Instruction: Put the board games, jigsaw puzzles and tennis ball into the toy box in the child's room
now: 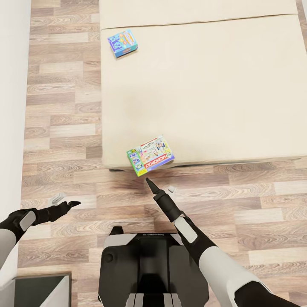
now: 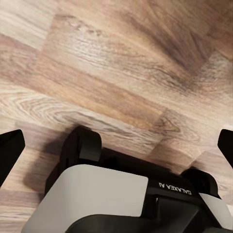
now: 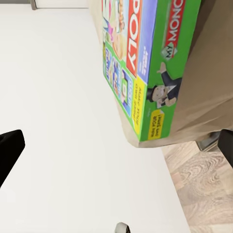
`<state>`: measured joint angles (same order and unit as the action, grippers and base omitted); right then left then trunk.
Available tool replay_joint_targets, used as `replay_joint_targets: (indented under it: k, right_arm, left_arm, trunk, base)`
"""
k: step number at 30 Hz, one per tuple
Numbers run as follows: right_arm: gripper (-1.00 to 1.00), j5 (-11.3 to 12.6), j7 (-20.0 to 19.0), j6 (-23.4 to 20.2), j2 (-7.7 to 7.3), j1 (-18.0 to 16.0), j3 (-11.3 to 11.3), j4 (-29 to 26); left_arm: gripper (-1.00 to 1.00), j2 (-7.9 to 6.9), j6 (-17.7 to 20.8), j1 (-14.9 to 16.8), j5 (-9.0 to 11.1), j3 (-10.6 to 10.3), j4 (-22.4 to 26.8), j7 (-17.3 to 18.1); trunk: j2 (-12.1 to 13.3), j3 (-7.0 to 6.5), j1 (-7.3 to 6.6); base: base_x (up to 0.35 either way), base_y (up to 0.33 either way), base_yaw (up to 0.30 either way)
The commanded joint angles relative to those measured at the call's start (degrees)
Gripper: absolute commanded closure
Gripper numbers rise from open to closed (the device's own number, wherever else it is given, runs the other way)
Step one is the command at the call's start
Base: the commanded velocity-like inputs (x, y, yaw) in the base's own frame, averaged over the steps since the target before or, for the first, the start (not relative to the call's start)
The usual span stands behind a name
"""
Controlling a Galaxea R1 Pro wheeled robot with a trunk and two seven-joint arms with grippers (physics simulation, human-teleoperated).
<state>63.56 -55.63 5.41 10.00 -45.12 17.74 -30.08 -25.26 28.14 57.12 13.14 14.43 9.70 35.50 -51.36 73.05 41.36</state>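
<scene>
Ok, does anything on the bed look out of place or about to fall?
Yes: the Monopoly box lies askew at the bed's near corner, its corner jutting past the mattress edge. The light blue board game lies tilted but fully on the mattress.

We see the bed (image 1: 221, 85), a wide cream-beige mattress over the wood-plank floor (image 1: 64, 128). 2 board games lie flat on it: a light blue box (image 1: 123, 43) near its far left edge, and a green-edged Monopoly box (image 1: 150, 155) at the near left corner, slightly overhanging the near edge. The 2 are well apart.
</scene>
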Motion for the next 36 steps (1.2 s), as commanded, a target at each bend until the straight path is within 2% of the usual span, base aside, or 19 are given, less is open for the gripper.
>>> replay_joint_targets:
  k: [1, 4, 23, 36]
  right_arm:
    - [-1.00, 0.3, -0.1, 0.6, 0.00, 0.0, 0.3, 0.1]
    - [-1.00, 0.3, -0.1, 0.6, 0.00, 0.0, 0.3, 0.1]
    - [-1.00, 0.3, -0.7, 0.3, 0.00, -0.1, 0.3, 0.1]
    - [-1.00, 0.3, -1.7, 0.2, 0.00, -0.1, 0.3, 0.1]
  left_arm:
    - [-1.00, 0.00, 0.5, 0.0, 0.5, 0.0, 0.0, 0.0]
    - [-1.00, 0.07, 0.4, 0.0, 0.5, 0.0, 0.0, 0.0]
    - [-1.00, 0.12, 0.6, -0.1, 0.6, 0.0, 0.0, 0.1]
    - [-1.00, 0.12, 0.8, -0.1, 0.6, 0.0, 0.0, 0.4]
  trunk:
    - [0.0, 0.02, 0.01]
    - [0.0, 0.02, 0.01]
    - [-7.7, 3.43, 4.19]
    - [-7.7, 3.43, 4.19]
  base:
    - [0.007, 0.014, 0.000]
    - [0.004, 0.008, 0.000]
    - [0.000, 0.001, 0.000]
    - [0.000, 0.000, 0.000]
